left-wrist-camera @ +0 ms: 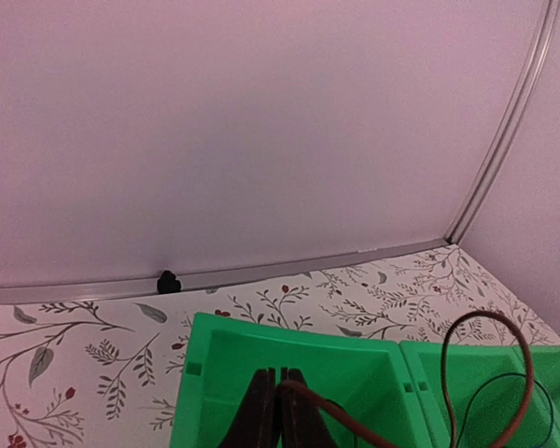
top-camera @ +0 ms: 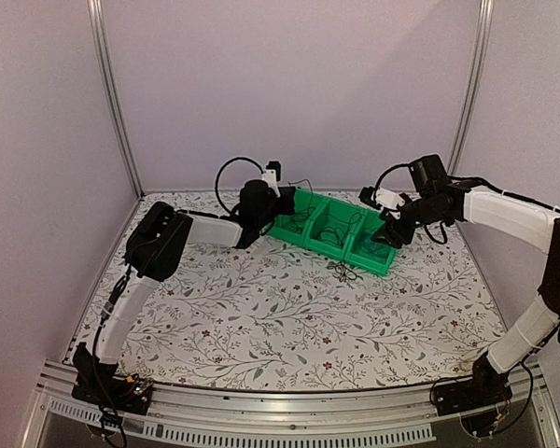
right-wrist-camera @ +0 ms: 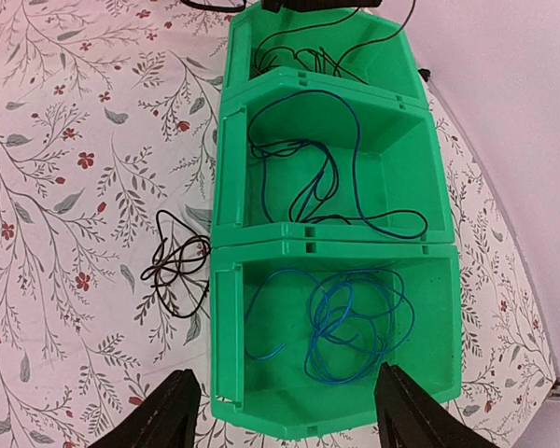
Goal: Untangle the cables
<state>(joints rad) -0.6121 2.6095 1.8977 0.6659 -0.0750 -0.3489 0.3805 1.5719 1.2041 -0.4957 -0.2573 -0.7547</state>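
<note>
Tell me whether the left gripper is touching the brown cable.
Touching. The left wrist view shows the left gripper shut, with the brown cable running out from between its fingertips.

I log left gripper clamped on brown cable at green bins' left end; right gripper agape over right end.

Top camera is overlooking the table from behind. Left wrist is facing the wall; right wrist is looking down, close. All are sharing the bins.
</note>
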